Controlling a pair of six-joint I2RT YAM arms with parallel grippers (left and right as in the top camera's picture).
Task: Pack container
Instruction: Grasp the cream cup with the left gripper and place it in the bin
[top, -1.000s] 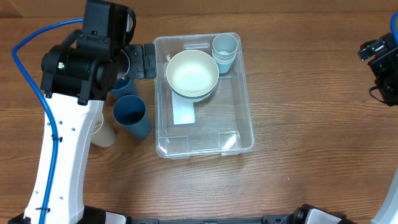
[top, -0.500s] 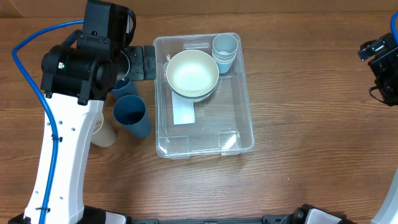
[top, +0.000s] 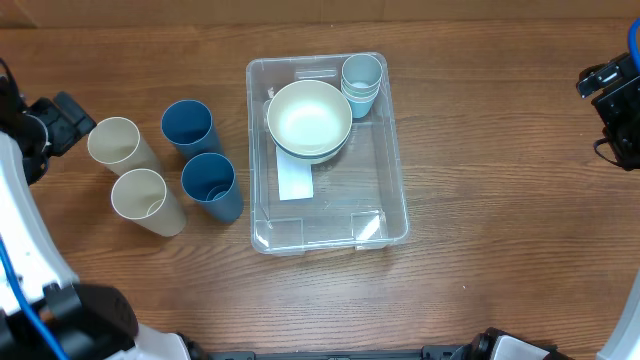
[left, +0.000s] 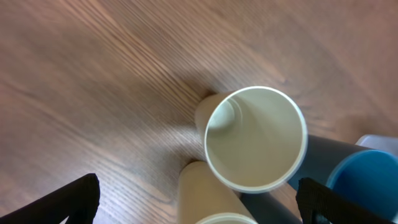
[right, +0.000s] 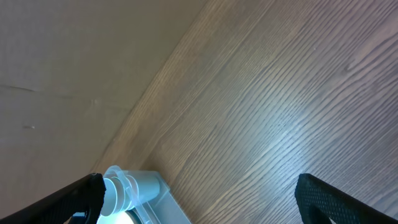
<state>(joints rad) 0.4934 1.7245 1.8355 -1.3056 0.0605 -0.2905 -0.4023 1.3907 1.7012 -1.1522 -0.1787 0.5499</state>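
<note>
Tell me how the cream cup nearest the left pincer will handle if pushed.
The cream cup stands tall on a narrower base, so a high push would likely tip it. It looks empty, so it is probably light. Toppled, its round wall may roll.

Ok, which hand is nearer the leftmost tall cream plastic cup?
Left. The left hand sits right beside the tall cream plastic cup; the right hand is far off on the opposite side.

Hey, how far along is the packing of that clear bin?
Done: bowls and pale blue cups sit stacked in the bin. In hand: nothing; the left gripper is open over the cream cups, and the right gripper is open. Left: those two and two dark blue cups on the table.
</note>
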